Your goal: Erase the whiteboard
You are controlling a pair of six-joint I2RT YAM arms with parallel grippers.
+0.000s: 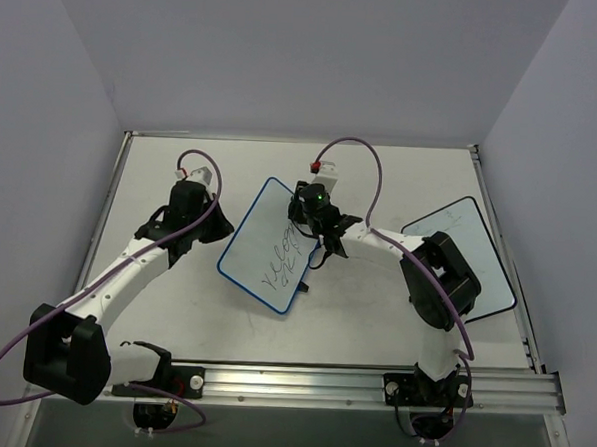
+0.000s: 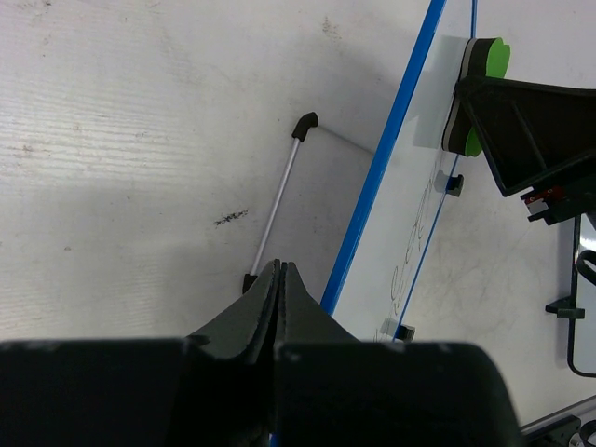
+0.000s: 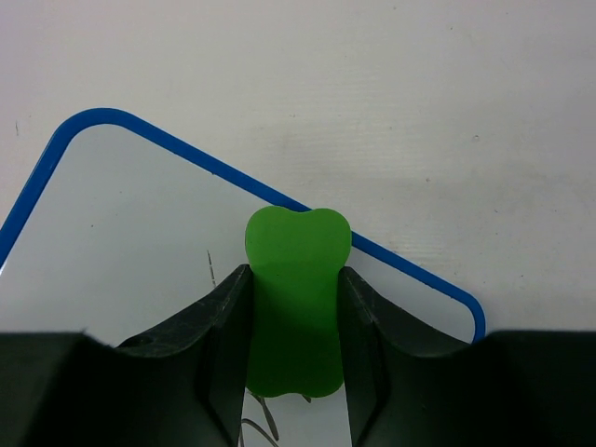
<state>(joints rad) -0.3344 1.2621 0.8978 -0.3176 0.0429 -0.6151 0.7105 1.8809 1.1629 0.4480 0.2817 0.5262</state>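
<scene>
The whiteboard (image 1: 263, 232) has a thin blue frame and lies tilted at the table's middle, with dark handwriting (image 1: 282, 264) on its near half. My right gripper (image 1: 316, 209) is over the board's far right edge, shut on a green eraser (image 3: 296, 298). The eraser rests on the board face (image 3: 130, 223), just inside the blue frame. It also shows in the left wrist view (image 2: 490, 60). My left gripper (image 2: 279, 266) is shut and empty. It hovers beside the board's left blue edge (image 2: 391, 149), close to a thin metal support rod (image 2: 279, 197).
A second white board with a black frame (image 1: 477, 263) lies at the right, partly under the right arm. A metal rail (image 1: 370, 385) runs along the near edge. The table is walled on the left, the right and the back.
</scene>
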